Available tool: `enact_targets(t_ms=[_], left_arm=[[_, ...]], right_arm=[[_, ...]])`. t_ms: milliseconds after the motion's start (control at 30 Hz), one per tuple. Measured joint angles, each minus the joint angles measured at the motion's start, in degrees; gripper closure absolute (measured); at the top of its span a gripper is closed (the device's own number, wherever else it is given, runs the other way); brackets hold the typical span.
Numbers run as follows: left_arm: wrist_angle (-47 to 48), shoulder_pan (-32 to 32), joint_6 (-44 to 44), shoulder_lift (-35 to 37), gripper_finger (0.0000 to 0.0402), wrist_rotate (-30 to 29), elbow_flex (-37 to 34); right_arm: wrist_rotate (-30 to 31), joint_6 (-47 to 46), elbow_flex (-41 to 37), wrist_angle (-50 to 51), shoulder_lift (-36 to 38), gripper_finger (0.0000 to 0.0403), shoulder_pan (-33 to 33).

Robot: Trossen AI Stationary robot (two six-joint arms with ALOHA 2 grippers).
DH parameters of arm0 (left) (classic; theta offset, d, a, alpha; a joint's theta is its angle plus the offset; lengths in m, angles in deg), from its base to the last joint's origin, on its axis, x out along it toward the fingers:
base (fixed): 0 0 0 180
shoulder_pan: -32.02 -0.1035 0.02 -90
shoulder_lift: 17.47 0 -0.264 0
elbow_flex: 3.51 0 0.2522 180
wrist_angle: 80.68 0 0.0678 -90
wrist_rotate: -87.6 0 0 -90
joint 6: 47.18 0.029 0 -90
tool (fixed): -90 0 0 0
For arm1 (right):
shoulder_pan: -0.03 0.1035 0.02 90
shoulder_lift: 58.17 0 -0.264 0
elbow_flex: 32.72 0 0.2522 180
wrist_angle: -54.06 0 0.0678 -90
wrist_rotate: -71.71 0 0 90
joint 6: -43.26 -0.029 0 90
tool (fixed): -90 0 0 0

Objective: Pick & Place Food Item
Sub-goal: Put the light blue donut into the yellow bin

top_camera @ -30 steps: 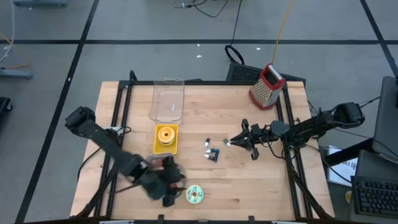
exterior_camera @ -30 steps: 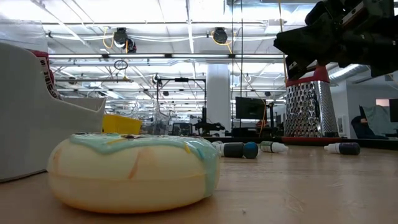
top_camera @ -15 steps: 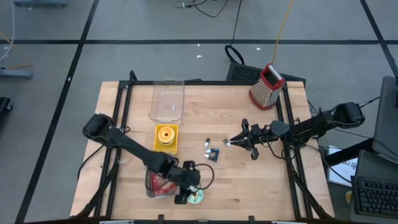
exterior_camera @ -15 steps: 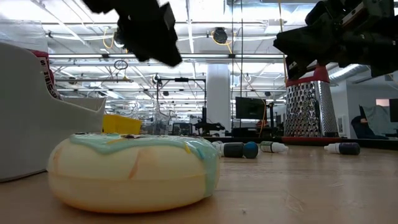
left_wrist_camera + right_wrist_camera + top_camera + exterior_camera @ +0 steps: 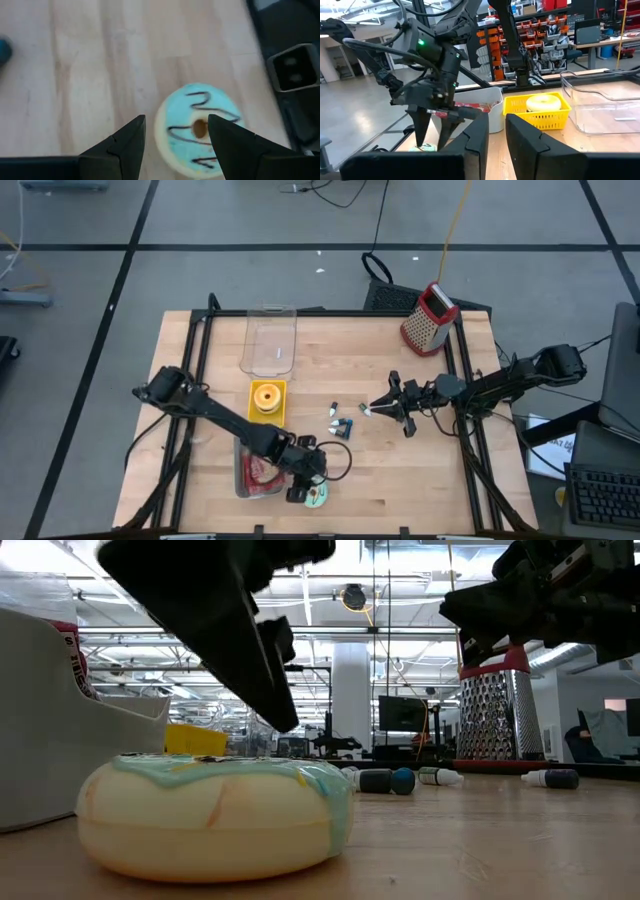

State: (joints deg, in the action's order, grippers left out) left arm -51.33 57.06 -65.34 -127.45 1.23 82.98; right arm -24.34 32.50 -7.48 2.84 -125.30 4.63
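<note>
The food item is a toy donut (image 5: 199, 131) with teal icing and dark drizzle, lying flat on the wood table near its near edge (image 5: 316, 494) (image 5: 215, 815). My left gripper (image 5: 175, 129) hovers open just above it, fingers pointing down, one fingertip over the bare table and the other over the donut's icing (image 5: 304, 486) (image 5: 283, 718). In the low view a small gap shows between the fingertips and the icing. My right gripper (image 5: 384, 408) (image 5: 497, 134) waits nearly closed and holds nothing above the table's right half.
A white bin (image 5: 243, 476) with a red item stands just left of the donut. Farther back are a yellow basket (image 5: 267, 416) holding a yellow donut, a clear container (image 5: 270, 340), small bottles (image 5: 341, 426) and a grater (image 5: 430, 318). The near edge is close.
My left gripper has swung toward the table's right, from over the white bin to above the donut, and has come down toward it, entering the low view from above. The donut has stayed where it was. My right arm has kept still.
</note>
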Motion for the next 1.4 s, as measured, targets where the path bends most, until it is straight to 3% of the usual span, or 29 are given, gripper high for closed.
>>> enact_targets(t_ms=[133, 267, 500, 967, 1133, 1400], left_arm=[[0.02, -0.41, -4.28, -0.97, 0.0179, -0.72, 0.04], [1.12, -0.5, -7.96, -2.32, 0.0144, -0.71, -0.04], [0.48, 0.61, -3.07, -2.24, 0.0086, -2.73, 0.0], [-0.79, 0.45, -3.06, -6.55, 0.008, -2.24, 0.17], [-0.3, 0.4, -2.06, -6.15, 0.0108, -2.42, 0.11], [-0.64, 0.08, -1.62, -5.56, 0.0227, -1.65, 0.02]], right_arm=[[0.0, -0.1, 0.0, -0.35, 0.0, 0.0342, 0.0], [0.0, -0.1, 0.0, -0.2, 0.0, 0.0342, 0.0], [0.0, 0.51, 0.0, 0.09, 0.0, 0.0342, 0.0], [0.0, 0.52, -0.03, 0.19, 0.0, 0.0342, 0.0], [-0.02, 0.54, -0.02, 0.17, 0.0, 0.0342, 0.0], [-0.02, 0.51, -0.02, 0.89, 0.0, 0.0342, 0.0]])
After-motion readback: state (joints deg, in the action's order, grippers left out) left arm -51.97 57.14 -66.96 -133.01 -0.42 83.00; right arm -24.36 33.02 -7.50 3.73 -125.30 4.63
